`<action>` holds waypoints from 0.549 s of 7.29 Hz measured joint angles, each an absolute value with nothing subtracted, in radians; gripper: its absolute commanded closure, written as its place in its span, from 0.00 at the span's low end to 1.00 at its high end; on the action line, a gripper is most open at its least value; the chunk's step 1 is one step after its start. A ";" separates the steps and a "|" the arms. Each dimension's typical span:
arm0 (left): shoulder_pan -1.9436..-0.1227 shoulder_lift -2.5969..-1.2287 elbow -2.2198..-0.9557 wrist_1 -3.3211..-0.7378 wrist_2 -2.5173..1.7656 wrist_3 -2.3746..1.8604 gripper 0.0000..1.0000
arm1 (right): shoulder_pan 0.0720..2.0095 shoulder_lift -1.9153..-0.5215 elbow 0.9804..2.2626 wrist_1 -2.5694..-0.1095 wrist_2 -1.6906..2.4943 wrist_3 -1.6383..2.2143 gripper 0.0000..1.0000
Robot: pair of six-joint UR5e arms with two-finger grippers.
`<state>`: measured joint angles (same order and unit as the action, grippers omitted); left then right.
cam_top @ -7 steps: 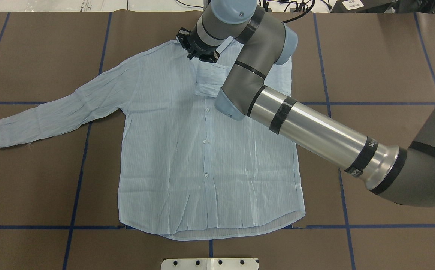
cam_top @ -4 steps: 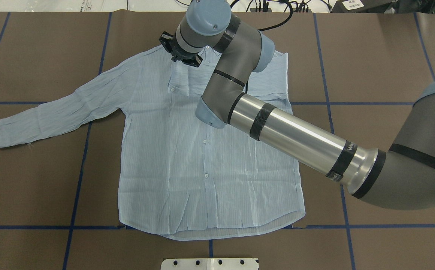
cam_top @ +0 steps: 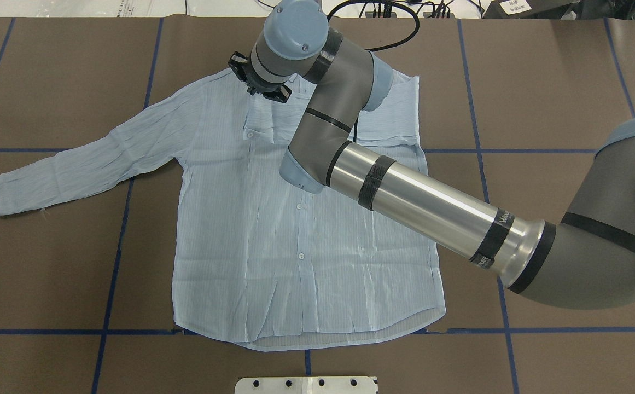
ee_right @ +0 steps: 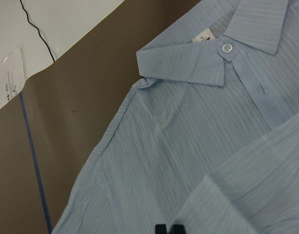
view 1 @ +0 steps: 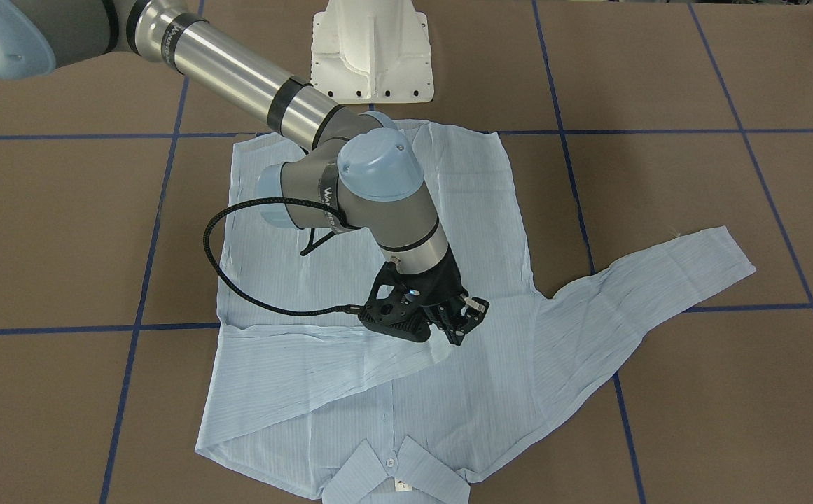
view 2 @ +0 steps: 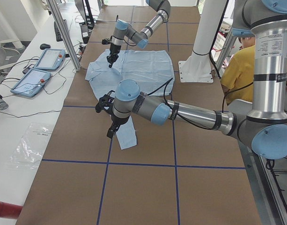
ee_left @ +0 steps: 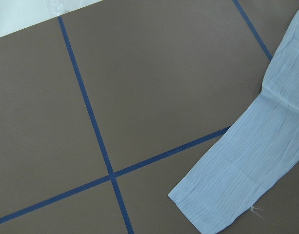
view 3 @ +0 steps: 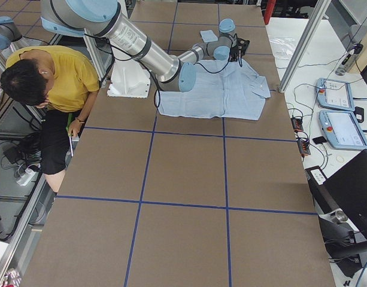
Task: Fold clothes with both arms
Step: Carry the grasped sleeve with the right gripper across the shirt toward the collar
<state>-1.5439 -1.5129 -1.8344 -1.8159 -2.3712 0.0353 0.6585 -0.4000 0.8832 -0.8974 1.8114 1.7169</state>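
Note:
The pale blue striped shirt point(cam_top: 295, 235) lies flat, front up, with its collar point(view 1: 392, 483) toward the table's far side. Its right sleeve point(view 1: 322, 371) is folded across the chest. My right gripper point(view 1: 463, 325) sits at that sleeve's cuff end near the collar. In the right wrist view its fingertips point(ee_right: 161, 229) stand close together where the cuff edge runs in, so it looks shut on the sleeve. The left sleeve point(cam_top: 76, 169) stretches out over the table. My left gripper point(view 2: 110, 133) hangs over that sleeve's cuff point(ee_left: 251, 165). It is open.
The white pedestal base point(view 1: 372, 49) stands at the table's near edge behind the shirt's hem. A person in yellow point(view 3: 51, 78) sits beside the robot. Control tablets point(view 2: 40, 70) and cables lie on the side bench. Blue tape lines point(cam_top: 115, 246) grid the brown table cover.
My right arm carried the right sleeve leftward across the chest. Over the last half second the cuff and the gripper shifted slightly further left.

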 measured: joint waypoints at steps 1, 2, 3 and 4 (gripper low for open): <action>-1.544 -1.515 -1.827 -1.815 -2.371 0.035 0.00 | 0.637 -0.397 0.879 -0.897 1.781 1.718 0.01; -1.542 -1.518 -1.817 -1.815 -2.372 0.035 0.00 | 0.618 -0.395 0.876 -0.897 1.759 1.725 0.01; -1.540 -1.519 -1.805 -1.815 -2.372 0.028 0.00 | 0.603 -0.392 0.875 -0.897 1.750 1.745 0.01; -1.534 -1.522 -1.785 -1.823 -2.372 -0.008 0.00 | 0.592 -0.392 0.883 -0.898 1.747 1.775 0.01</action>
<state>-1.5338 -1.5218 -1.7849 -1.8233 -2.3719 -0.0079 0.5924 -0.3923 0.8832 -0.8977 1.7472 1.7749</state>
